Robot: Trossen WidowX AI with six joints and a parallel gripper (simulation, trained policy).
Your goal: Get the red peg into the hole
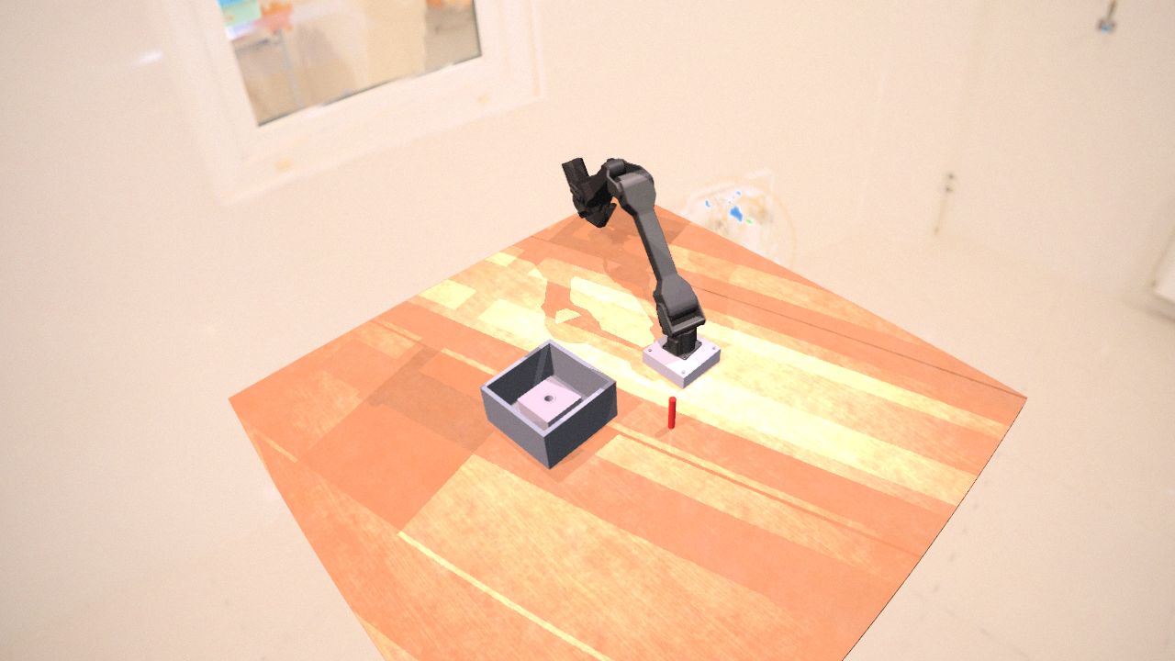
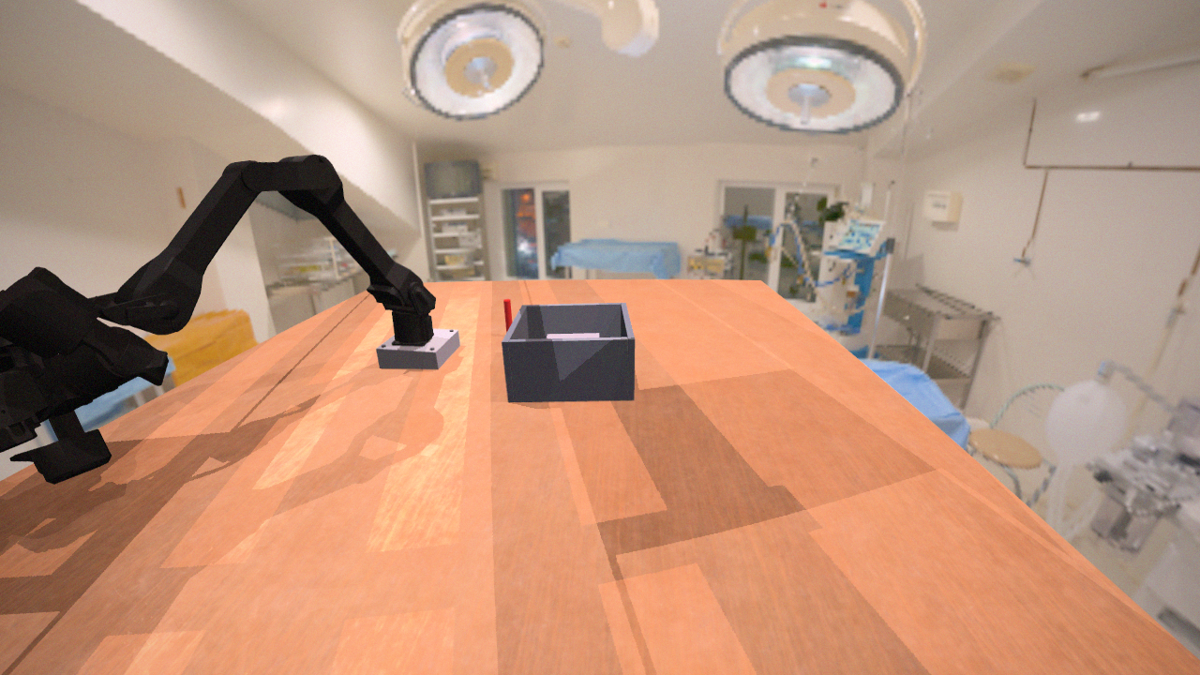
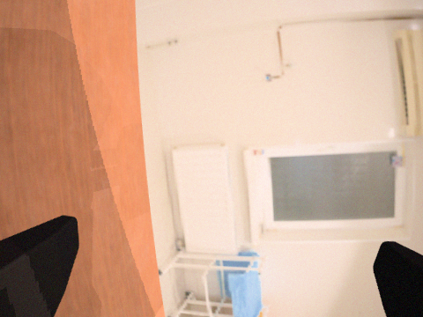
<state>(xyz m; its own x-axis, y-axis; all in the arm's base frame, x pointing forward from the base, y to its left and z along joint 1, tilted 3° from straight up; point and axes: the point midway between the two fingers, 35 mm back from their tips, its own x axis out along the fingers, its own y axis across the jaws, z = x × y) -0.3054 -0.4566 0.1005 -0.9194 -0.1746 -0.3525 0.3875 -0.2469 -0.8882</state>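
The red peg [image 1: 672, 412] [image 2: 507, 314] stands upright on the table, in front of the arm's base and to the right of the open box in the top view, just beyond the box's left side in the exterior view. The dark grey box [image 1: 516, 422] [image 2: 570, 370] holds a pale plate [image 1: 532, 401] [image 2: 573, 337] at its bottom. The plate's round hole [image 1: 549, 398] shows empty. My gripper [image 3: 235, 249] is open with nothing between its fingers. It is raised on the far side of the base in the top view, well away from peg and box. The wrist view shows neither of them.
The arm's pale base block [image 1: 682, 376] [image 2: 408, 359] stands beside the peg and box. The wooden table [image 1: 575, 566] [image 2: 712, 537] [image 3: 40, 132] carries broad shadows. In the wrist view, its edge runs down the left part, with the room beyond. The box's walls rise above the plate.
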